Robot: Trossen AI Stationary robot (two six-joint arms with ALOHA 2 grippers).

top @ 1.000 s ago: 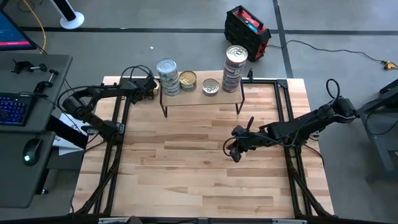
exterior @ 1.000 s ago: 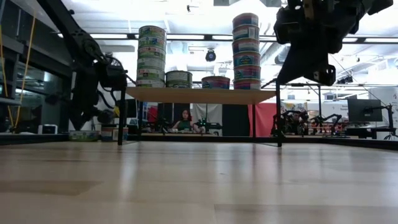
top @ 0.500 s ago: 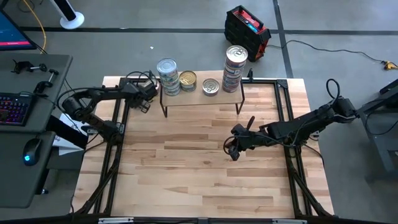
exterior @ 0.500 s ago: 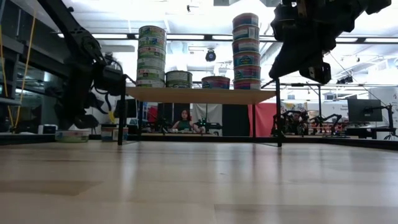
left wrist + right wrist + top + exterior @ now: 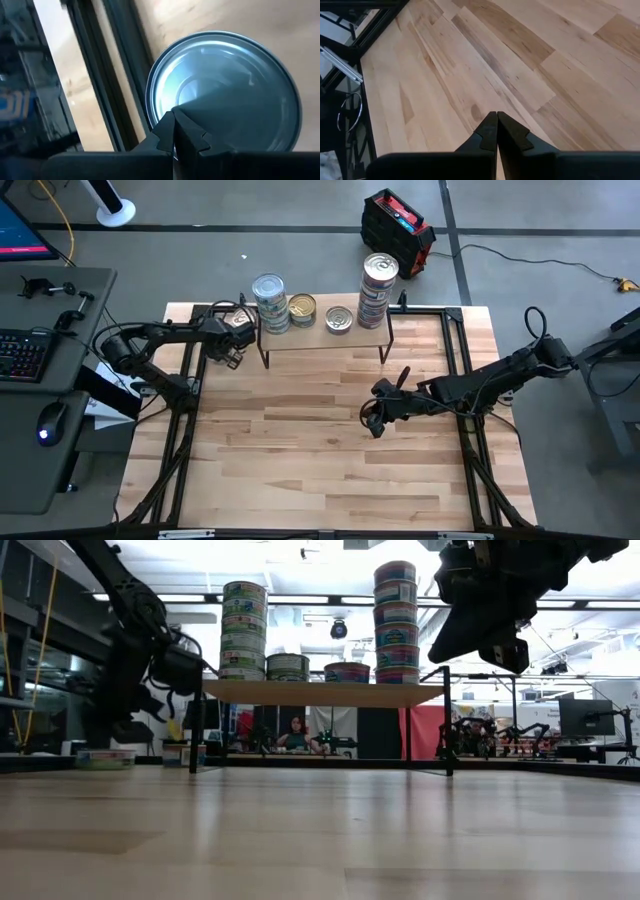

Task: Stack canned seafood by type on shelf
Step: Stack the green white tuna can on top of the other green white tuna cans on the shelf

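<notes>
The left hand, fingers closed, hangs over a silver-lidded tin near the shelf's left end. The right hand, also closed, hovers mid-desk.

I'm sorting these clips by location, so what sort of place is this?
Probably a robotics lab or workshop. Beside the light wooden table stands a grey desk with a keyboard and mouse, more dark robot arms sit at benches behind, and a person works under ceiling strip lights.
</notes>
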